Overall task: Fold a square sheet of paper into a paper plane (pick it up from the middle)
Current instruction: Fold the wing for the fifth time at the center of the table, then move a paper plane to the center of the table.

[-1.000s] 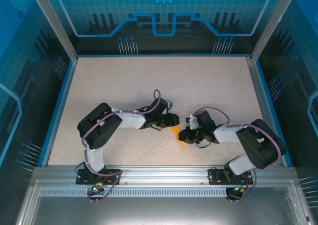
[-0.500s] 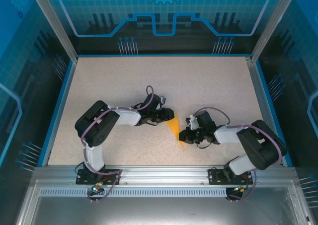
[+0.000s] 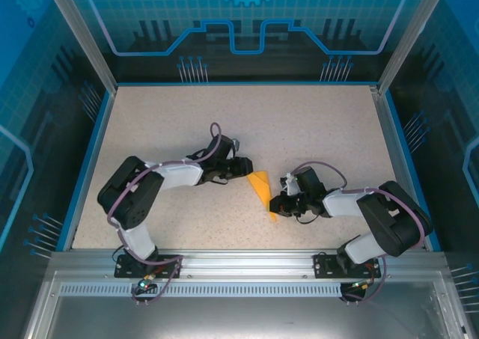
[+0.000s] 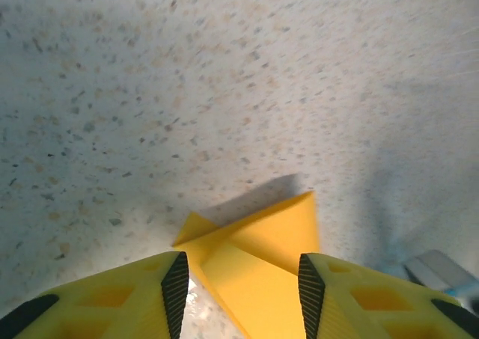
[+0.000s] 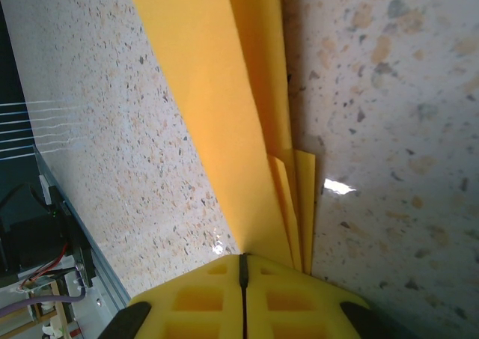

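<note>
— Let us start at the right claw (image 5: 242,268). What do we see?

— We see its two yellow fingers (image 5: 299,298) shut tight, with only a thin seam between them. The narrow end of the paper (image 5: 217,114) runs straight into their tips, so we take it as gripped there.

— And outward from those tips?

— The paper widens as it leads away from the claw. We count several folded layers stacked along one edge, close by the fingertips. The speckled table (image 5: 389,129) lies on either side of it.

— Now the left claw (image 4: 238,279).

— Its fingers stand apart, with a clear gap between them. We see the paper's broad end in that gap and just beyond the tips. It is a folded flap with a sharp corner near one finger and a straight edge by the other. Whether either pad touches the paper, we cannot tell.

— So we call that claw open?

— Yes, open.

— From above, how do the two sit?

— The claws face each other near the middle of the table. The paper is an orange-yellow wedge lying between them, with its point at the right claw and its wide end just at the left claw's tips. The left arm (image 3: 172,176) and the right arm (image 3: 352,200) both lie low, bent in toward it.
</note>
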Robot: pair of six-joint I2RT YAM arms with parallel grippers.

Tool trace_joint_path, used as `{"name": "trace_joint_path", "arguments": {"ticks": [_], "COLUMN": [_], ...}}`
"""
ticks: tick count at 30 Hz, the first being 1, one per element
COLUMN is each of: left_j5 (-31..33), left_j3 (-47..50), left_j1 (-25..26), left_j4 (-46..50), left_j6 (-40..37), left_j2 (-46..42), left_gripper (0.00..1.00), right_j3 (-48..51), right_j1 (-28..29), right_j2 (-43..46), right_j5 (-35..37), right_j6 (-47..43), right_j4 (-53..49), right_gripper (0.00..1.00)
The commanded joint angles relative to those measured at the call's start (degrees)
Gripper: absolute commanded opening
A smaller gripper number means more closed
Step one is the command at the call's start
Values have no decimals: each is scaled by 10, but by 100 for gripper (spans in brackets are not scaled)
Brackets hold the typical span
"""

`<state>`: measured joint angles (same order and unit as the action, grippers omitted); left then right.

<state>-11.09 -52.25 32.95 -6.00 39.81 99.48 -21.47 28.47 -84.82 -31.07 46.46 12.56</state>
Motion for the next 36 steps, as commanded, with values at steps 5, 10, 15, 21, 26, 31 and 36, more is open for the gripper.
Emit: {"name": "trace_joint_path", "arguments": {"ticks": [5, 10, 15, 21, 26, 31, 36], "left_j5": [-11, -17, -12, 3, -3, 15, 94], "left_j3": [7, -4, -3, -2, 19, 37, 27], "left_j1": [35, 77, 95, 95, 96, 101, 132], "left_j4": [12, -11, -39, -33, -61, -49, 41], "left_j6": [5, 26, 50, 48, 64, 70, 108], "left_j2": [-77, -37, 14, 47, 24, -26, -55], "left_gripper": [48, 47, 46, 46, 47, 54, 69], "right_j3": [15, 15, 10, -4, -22, -33, -35], "right_j1": [5, 4, 4, 3, -40, -93, -97], "right_j2": [-19, -11, 3, 55, 134, 162, 153], "right_j5": [11, 2, -7, -14, 27, 62, 15], "right_j6": [-2, 1, 2, -9, -47, -75, -84], "right_j4": [-45, -37, -37, -66, -171, -228, -197], "right_gripper": [7, 9, 10, 14, 21, 26, 31]}}
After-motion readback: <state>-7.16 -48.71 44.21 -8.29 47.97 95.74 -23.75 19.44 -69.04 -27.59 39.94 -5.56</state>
